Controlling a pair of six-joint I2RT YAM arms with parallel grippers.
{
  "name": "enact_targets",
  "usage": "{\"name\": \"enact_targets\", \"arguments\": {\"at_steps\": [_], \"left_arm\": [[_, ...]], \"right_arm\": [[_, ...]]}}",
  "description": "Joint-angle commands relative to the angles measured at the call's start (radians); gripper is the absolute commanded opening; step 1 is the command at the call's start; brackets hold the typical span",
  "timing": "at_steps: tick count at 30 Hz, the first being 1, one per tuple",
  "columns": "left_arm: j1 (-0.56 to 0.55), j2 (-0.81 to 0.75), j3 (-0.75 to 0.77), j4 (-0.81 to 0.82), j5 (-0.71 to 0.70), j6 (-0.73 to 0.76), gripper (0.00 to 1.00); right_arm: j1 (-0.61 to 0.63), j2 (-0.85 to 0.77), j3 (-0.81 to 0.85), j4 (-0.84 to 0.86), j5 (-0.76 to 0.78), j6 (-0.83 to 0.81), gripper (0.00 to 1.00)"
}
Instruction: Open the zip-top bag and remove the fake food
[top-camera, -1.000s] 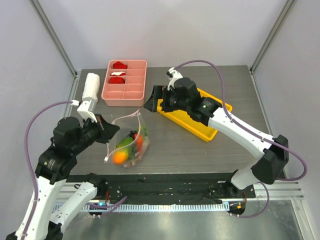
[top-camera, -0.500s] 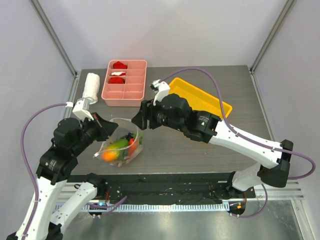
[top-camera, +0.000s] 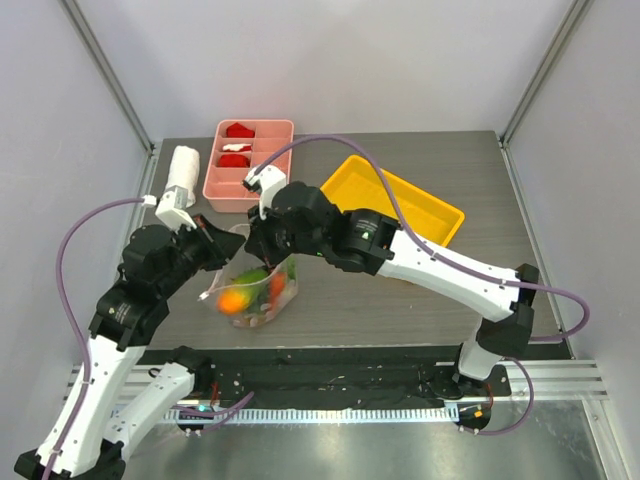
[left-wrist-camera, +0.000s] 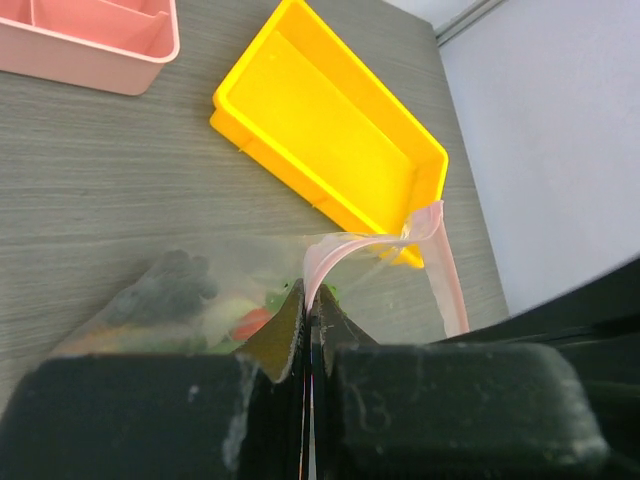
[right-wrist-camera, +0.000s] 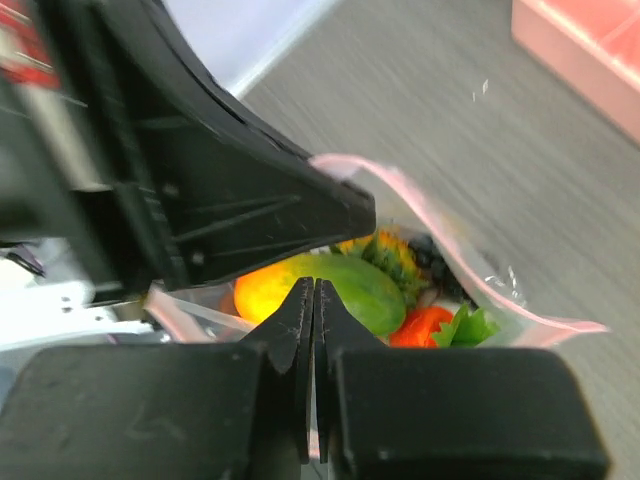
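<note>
The zip-top bag (top-camera: 268, 298) hangs just over the table between both grippers, its pink zip strip parted. Through its clear wall (right-wrist-camera: 480, 265) shows the fake food: an orange-green mango (right-wrist-camera: 335, 285), a pineapple (right-wrist-camera: 385, 250), dark grapes (right-wrist-camera: 432, 255) and an orange carrot (right-wrist-camera: 420, 325). My left gripper (top-camera: 213, 243) is shut on one lip of the strip, which runs pinched between its jaws (left-wrist-camera: 310, 300). My right gripper (top-camera: 254, 247) has come in from the right. Its jaws (right-wrist-camera: 314, 290) are shut in front of the bag's open mouth, right above the mango.
An empty yellow tray (top-camera: 440, 215) lies at the right, also in the left wrist view (left-wrist-camera: 330, 150). A pink divided tray (top-camera: 215, 195) with red and white pieces stands at the back left. Beside it lies a rolled white towel (top-camera: 182, 172).
My right arm swung left from over the yellow tray to the bag's mouth, and its jaws closed there. The left gripper stayed shut on the strip, shifting slightly right with the bag.
</note>
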Motion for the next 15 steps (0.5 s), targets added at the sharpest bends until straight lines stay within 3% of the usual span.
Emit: {"name": "enact_targets", "arguments": {"at_steps": [1, 3, 6, 7, 9, 10, 15], "left_arm": [[0.002, -0.011, -0.028, 0.159, 0.010, -0.046, 0.00], [0.002, -0.014, -0.047, 0.173, 0.015, -0.051, 0.00], [0.002, -0.016, -0.073, 0.182, 0.007, -0.051, 0.00], [0.002, -0.016, -0.084, 0.194, 0.001, -0.055, 0.00], [0.002, -0.022, -0.104, 0.214, 0.001, -0.074, 0.00], [0.002, -0.025, -0.131, 0.223, -0.003, -0.083, 0.00], [0.002, -0.062, -0.225, 0.260, -0.011, -0.129, 0.00]], "right_arm": [[-0.001, 0.008, -0.083, -0.013, -0.014, 0.052, 0.04], [-0.002, -0.010, -0.154, 0.008, -0.024, 0.062, 0.06], [-0.007, -0.041, -0.245, 0.059, -0.099, 0.062, 0.26], [-0.019, -0.044, -0.264, 0.073, -0.131, 0.077, 0.39], [-0.031, -0.053, -0.305, 0.128, -0.147, 0.120, 0.48], [-0.038, -0.061, -0.354, 0.154, -0.123, 0.153, 0.60], [-0.076, -0.157, -0.570, 0.343, -0.058, 0.393, 0.86]]}}
